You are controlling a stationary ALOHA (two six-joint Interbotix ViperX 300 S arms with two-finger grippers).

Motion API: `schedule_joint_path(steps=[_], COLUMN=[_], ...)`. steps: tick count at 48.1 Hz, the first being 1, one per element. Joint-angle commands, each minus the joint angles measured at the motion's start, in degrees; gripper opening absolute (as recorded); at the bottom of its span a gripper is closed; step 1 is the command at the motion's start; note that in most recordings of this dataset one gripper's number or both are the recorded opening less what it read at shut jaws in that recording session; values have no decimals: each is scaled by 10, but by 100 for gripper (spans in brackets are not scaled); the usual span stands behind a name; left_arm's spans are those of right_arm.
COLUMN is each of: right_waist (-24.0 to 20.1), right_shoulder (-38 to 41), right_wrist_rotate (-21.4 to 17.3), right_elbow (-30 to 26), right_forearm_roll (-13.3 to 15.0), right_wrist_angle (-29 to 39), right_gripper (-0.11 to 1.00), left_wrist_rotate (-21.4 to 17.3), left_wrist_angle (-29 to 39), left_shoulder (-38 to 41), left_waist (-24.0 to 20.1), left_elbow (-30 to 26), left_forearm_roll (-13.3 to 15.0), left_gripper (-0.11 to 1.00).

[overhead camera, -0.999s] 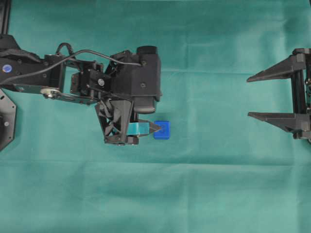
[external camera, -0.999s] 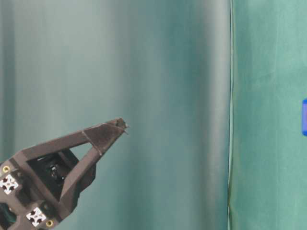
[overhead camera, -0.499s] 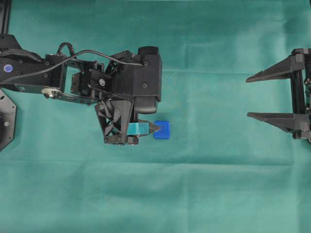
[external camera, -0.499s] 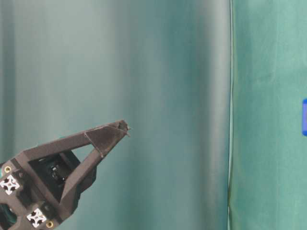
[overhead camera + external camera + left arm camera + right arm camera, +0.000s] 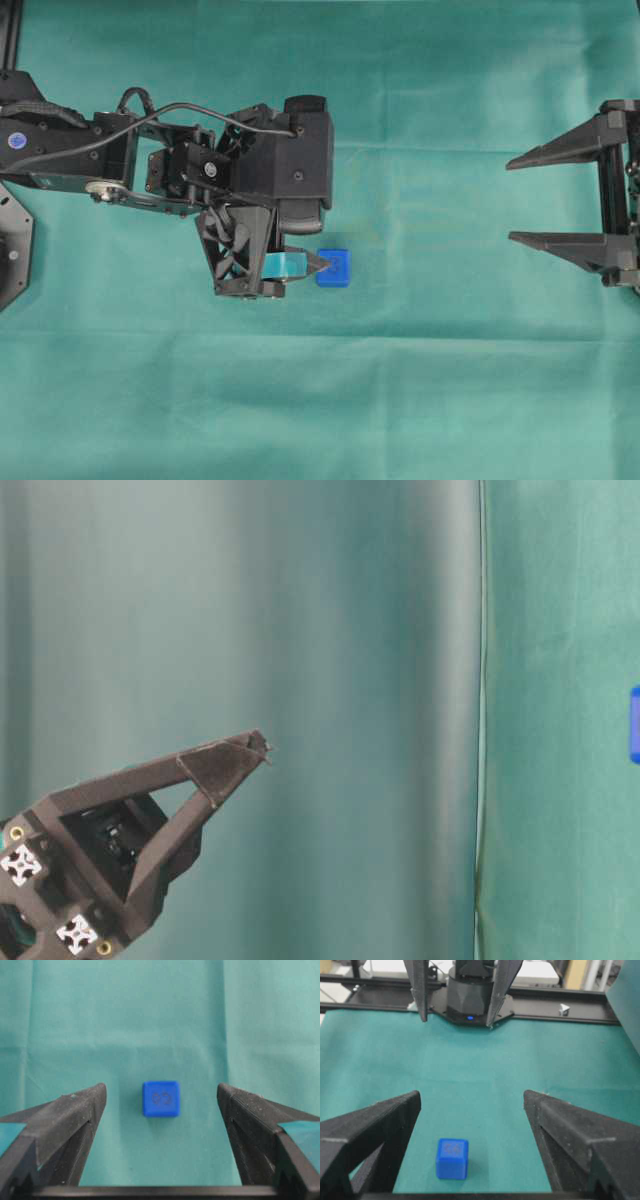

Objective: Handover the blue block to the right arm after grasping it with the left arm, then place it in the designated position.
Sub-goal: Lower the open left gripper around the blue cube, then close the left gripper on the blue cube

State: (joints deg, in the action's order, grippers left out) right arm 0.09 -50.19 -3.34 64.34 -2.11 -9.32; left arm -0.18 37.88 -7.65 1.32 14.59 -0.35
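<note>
Two hands face each other across a desk [image 5: 450, 400] draped in green cloth. At 9 o'clock in the overhead view the left arm [image 5: 150, 165] reaches toward the middle, and its left hand [image 5: 161, 1096] spreads wide, the teal-taped fingers [image 5: 70, 1115] well apart and gripping nothing. Between their tips, touching neither, the block [image 5: 160, 1099] sits flat on the cloth, upright, with a faint dark mark on its top face. From overhead the block [image 5: 334, 268] lies close to the centre, and one teal-banded fingertip [image 5: 312, 264] overlaps its 9 o'clock edge; whether they touch there I cannot tell.

At 3 o'clock in that view the right hand [image 5: 520, 200] is also wide and holds nothing, its plain black fingers [image 5: 560, 148] pointing toward 9 o'clock, well apart from the block. Its wrist camera sees the block [image 5: 452, 1158] on the cloth, low between its own fingers [image 5: 375, 1125], with the left arm's fingers hanging at 12 o'clock. The table-level view catches only a sliver of the block [image 5: 635, 724] at the 3 o'clock edge.
</note>
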Motion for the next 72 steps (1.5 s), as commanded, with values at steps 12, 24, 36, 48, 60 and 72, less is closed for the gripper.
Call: schedule_joint_path(steps=[12,24,36,48,60,72], right_waist=[1,1,1,1,1,1], right_shoulder=[3,3,6,11,12,15], right_wrist_rotate=[0,1,1,1,1,1], right_elbow=[-16,-16,-16,-16,-16,-15], right_forearm_roll=[1,1,1,0,1,1], right_wrist_angle=[0,0,0,0,0,0], right_gripper=[94,94,94,94,94,94], left_wrist_rotate=[0,0,1,1,-1,-1], left_wrist_angle=[-2,-3,-18,-55,-113,-177], left_shoulder=[-7,-4,3,23,70,135], left_waist=[-1,-2,-1,-2,-1,-2], left_elbow=[-14,-11,4,36,68,90], left_forearm_roll=[-2,-2,-2,-2,-2,-2], left_gripper=[100,100,100,100,100,100])
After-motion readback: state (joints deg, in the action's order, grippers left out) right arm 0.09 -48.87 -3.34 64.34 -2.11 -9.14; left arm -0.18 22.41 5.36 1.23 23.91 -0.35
